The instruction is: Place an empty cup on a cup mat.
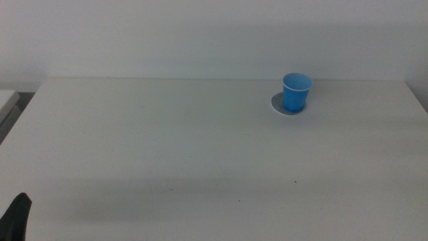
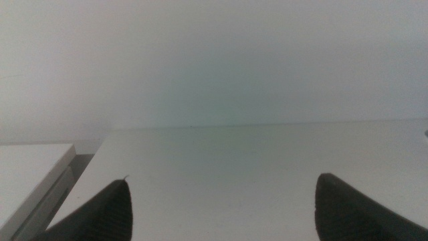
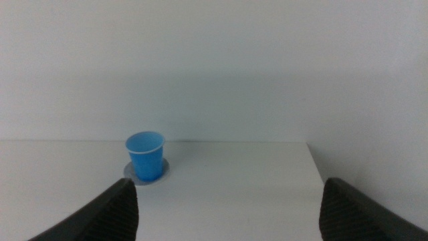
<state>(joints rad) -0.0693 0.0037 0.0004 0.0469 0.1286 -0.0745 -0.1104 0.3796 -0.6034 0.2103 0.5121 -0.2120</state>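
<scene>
White table, broad and pale. Left gripper low at near left corner, jaws spread wide, nothing between. Right gripper out of middle view, facing cup from well back, jaws likewise wide apart, holding nothing. Blue cup upright at far right, seated on cup mat; grey rim showing around base.

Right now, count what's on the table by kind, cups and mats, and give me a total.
Cups: 1, the blue cup, upright on the mat.
Cup mats: 1, the grey cup mat under it.
Total: 2.
</scene>
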